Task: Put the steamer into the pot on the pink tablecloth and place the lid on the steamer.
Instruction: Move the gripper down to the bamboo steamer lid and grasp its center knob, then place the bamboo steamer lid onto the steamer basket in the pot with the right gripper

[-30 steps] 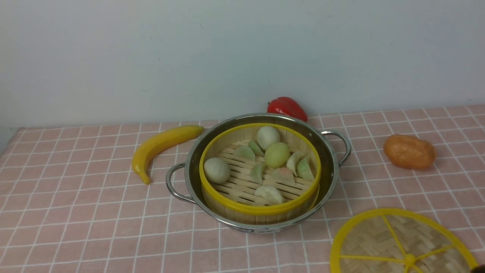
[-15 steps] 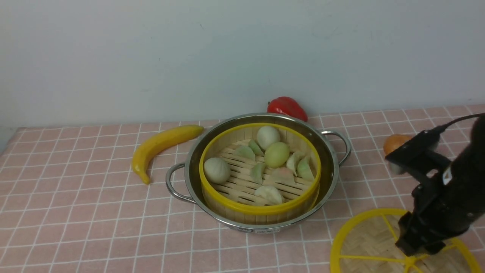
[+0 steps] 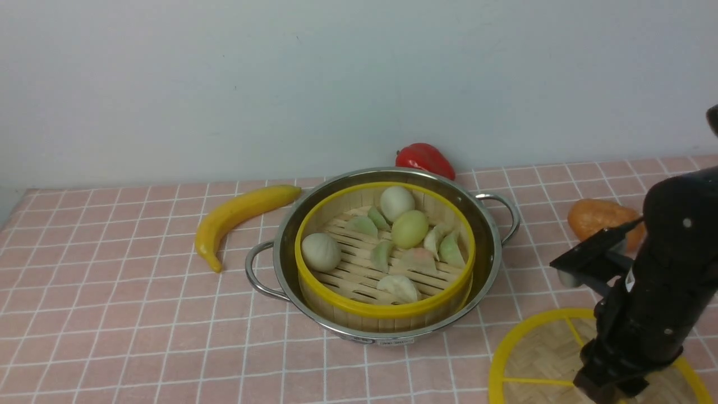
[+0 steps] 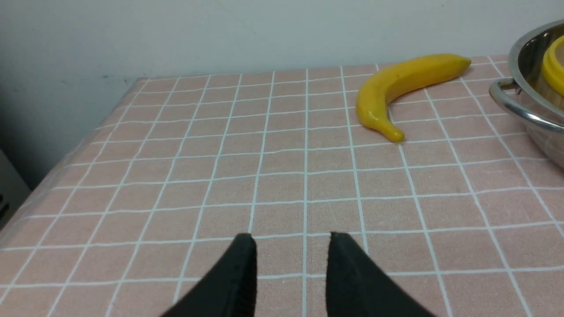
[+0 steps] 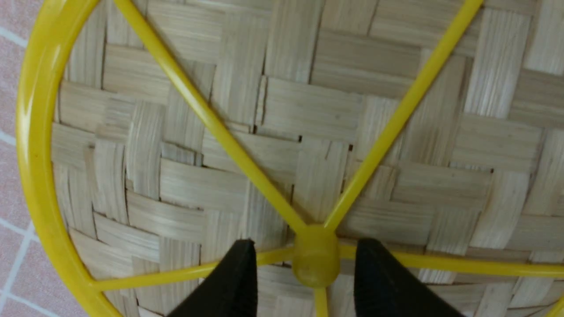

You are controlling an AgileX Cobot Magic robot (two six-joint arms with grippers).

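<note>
Inside the pot (image 3: 492,264), as the front view is showing, the steamer (image 3: 387,308) is already resting, its open top awaiting the lid (image 3: 533,348) lying nearby on the pink tablecloth (image 3: 213,348). In the left wrist view, the left tool (image 4: 291,242) is spreading over bare cloth—holding nothing. In the right wrist view, the right tool (image 5: 305,248) is straddling the lid's knob (image 5: 316,255)—fingers parted, probably for a centred pinch.
</note>
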